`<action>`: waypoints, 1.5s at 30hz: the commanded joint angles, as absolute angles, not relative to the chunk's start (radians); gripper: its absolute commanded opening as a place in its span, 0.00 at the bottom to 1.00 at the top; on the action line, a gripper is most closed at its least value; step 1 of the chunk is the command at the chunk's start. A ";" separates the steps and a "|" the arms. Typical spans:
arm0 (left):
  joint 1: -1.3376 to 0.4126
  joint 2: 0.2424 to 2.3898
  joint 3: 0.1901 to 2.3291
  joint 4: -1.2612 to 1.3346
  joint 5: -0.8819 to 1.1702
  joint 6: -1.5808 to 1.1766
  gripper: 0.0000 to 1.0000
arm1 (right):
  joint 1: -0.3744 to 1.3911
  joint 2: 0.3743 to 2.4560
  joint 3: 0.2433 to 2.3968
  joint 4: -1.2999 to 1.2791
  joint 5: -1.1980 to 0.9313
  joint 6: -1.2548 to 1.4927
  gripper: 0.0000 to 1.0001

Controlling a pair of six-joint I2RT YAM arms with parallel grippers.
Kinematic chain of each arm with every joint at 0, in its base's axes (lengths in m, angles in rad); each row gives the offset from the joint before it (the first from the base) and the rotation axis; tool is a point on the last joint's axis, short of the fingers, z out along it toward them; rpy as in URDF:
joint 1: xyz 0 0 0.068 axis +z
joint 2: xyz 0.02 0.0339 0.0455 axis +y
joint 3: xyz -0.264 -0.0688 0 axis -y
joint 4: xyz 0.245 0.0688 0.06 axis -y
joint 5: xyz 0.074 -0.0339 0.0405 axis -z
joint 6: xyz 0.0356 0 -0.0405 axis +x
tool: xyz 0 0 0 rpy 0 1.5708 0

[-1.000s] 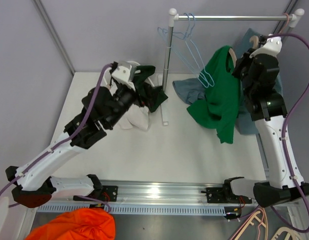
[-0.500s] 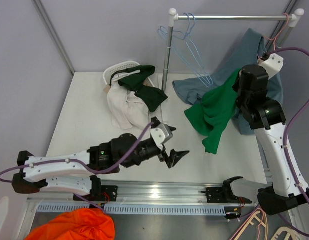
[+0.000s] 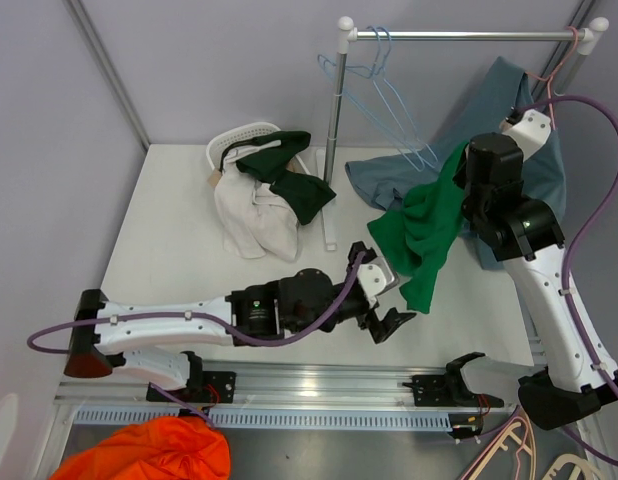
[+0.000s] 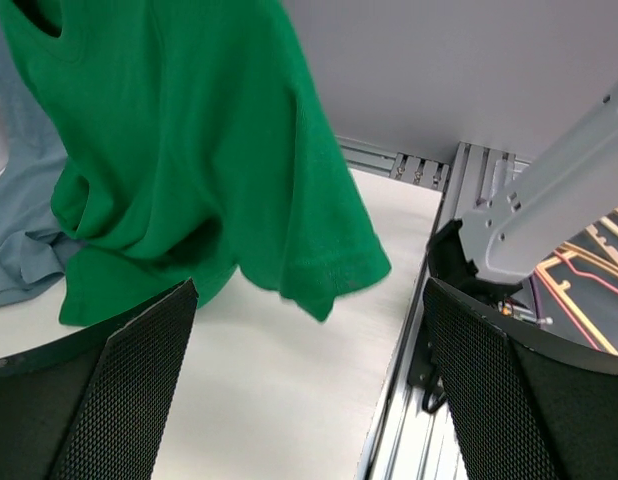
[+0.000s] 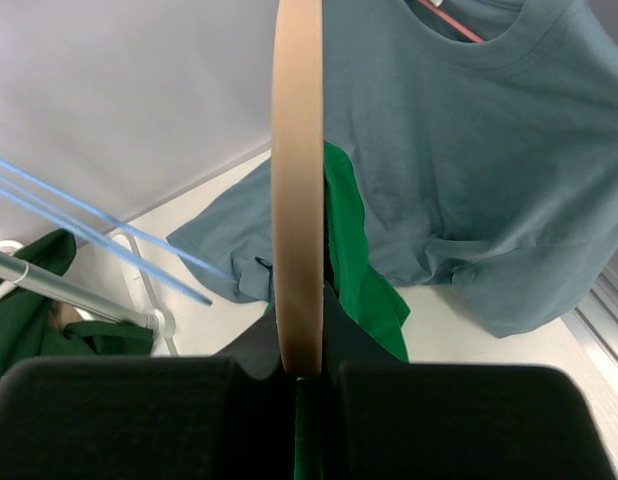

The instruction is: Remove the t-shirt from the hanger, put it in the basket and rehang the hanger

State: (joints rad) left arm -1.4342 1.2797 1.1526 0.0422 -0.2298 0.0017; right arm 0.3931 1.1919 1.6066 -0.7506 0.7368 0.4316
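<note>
The green t-shirt (image 3: 424,235) hangs on a wooden hanger (image 5: 297,180), its hem low over the table right of centre. My right gripper (image 5: 307,370) is shut on the hanger's lower end, with green cloth (image 5: 364,290) beside the fingers. In the top view the wrist hides it. My left gripper (image 3: 389,305) is open and empty, high over the table at the front, just below and left of the shirt's hanging edge. In the left wrist view the shirt (image 4: 189,170) hangs ahead of the spread jaws (image 4: 309,290), apart from them.
A grey-blue t-shirt (image 3: 529,130) hangs from the rack rod (image 3: 459,36) at the back right, with blue wire hangers (image 3: 389,100) next to the pole (image 3: 334,130). A white basket with clothes (image 3: 259,190) sits at the back left. A metal rail (image 3: 319,385) runs along the front edge.
My left arm swung from the basket at the back left to the front centre, under the green shirt. My right arm lowered the hanger and shirt toward the table.
</note>
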 commanded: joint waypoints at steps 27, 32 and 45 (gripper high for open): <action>-1.453 1.459 1.442 -0.146 -0.035 -0.107 0.01 | 0.428 1.193 1.598 -0.637 0.784 0.391 0.00; -1.502 1.387 1.364 -0.118 -0.008 -0.147 0.01 | 0.400 1.232 1.600 -0.588 0.776 0.353 0.00; -1.670 1.393 1.134 0.101 0.126 -0.278 0.01 | 0.344 1.354 1.675 -0.552 0.730 0.313 0.00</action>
